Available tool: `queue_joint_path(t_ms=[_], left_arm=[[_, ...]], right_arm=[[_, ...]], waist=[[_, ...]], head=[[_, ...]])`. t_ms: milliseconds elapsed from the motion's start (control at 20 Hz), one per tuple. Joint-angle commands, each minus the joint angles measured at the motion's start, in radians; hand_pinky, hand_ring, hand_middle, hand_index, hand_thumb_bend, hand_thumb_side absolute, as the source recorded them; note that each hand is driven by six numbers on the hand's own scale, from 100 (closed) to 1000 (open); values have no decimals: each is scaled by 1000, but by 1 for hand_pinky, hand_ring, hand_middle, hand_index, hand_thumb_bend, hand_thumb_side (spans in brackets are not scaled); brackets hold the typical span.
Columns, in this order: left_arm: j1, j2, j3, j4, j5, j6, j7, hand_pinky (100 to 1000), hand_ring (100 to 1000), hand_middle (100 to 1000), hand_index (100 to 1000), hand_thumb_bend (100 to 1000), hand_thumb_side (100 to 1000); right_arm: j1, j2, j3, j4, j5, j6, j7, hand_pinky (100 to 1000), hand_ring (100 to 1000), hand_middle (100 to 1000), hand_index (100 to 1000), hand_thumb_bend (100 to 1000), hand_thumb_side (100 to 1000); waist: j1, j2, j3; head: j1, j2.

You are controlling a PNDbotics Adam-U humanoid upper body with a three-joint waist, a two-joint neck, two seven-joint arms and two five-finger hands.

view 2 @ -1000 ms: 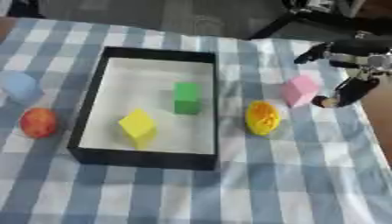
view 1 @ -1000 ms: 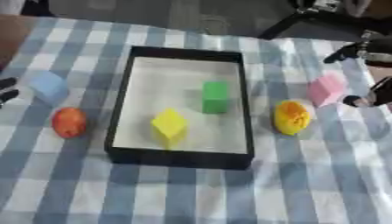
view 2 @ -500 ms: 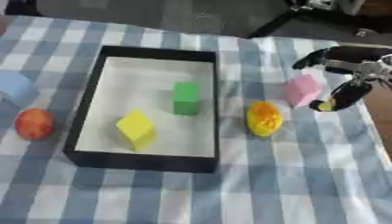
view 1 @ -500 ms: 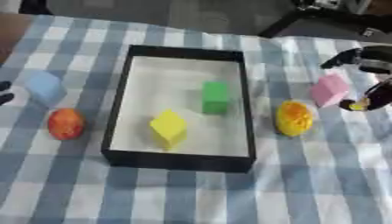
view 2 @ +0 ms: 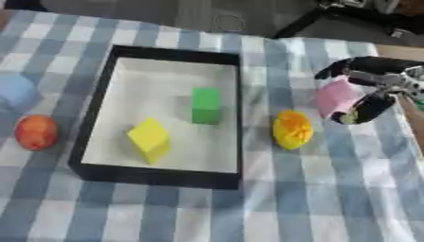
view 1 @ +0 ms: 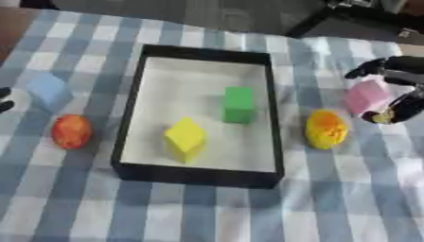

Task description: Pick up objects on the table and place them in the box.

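Fingers of the right hand (view 2: 374, 92) curl around the pink block (view 2: 335, 97), one above its far edge and the thumb below its near corner, so the hand looks closed on the block where it sits on the checked surface (view 2: 331, 198), right of the black box (view 2: 157, 177). Whether the block has left the cloth I cannot tell.

Judging from this, the step in hand is securing the pink block for the move leftward into the box. To do it well, the block should sit squarely between fingers and thumb before any lift, since it looks tilted in the grasp. It should rise high enough to clear the box wall, and pass behind the yellow-orange object (view 2: 292, 129) (which lies just beside the box and near the block) rather than over it. Inside, the bare floor toward the far end looks the safest landing place, away from the green block (view 2: 205, 105) and the yellow block (view 2: 150, 137).

Still outside, on the left, lie a blue block (view 1: 48, 90) and a red-orange ball (view 1: 71, 132). Only a dark sliver of the left hand (view 1: 4, 99) shows at the left edge; its fingers cannot be judged.
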Motion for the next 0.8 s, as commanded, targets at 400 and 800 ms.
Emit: queue_joint_path(t_ms=[400, 800], left_arm=[[-16, 20, -4, -20, 1, 1, -10, 783, 761, 807, 841, 197, 868], [-11, 23, -8, -17, 1, 4, -18, 784, 762, 807, 840, 193, 875]], right_arm=[[-29, -10, -31, 49, 26, 5, -6, 935, 881, 808, 895, 281, 100], [-40, -7, -40, 69, 17, 25, -51, 904, 822, 740, 845, 148, 100]], waist=[[-8, -3, -2], [-8, -7, -9]], head=[[-6, -1], [-5, -5]])
